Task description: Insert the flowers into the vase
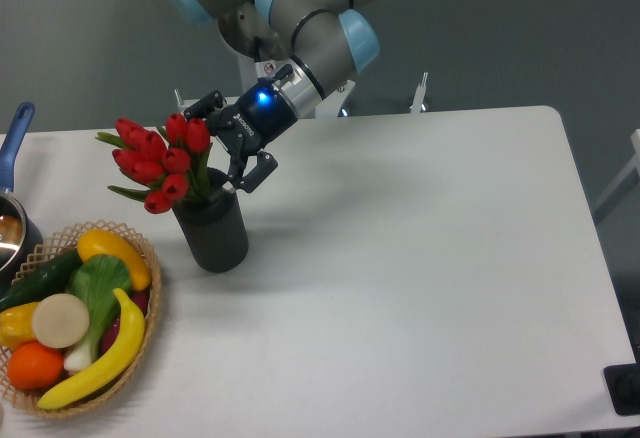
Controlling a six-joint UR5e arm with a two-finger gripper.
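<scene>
**Tulips seated in the vase, pincer spread just beside them**

Fixed camera: the flowers (pixel 158 163) stand with their stems down in the vase (pixel 211 230), at the left of the white surface (pixel 420 258); the red buds lean up and to the left over the rim. The pincer (pixel 238 146) sits just right of and slightly above the vase mouth, jaws parted and holding nothing, one finger near the top buds, one near the rim. The bunch lies left of the pincer, its long axis tilted left; a clean retreat likely runs up and right, away from the stems. A wicker basket (pixel 150 303) of fruit sits near-left.
</scene>
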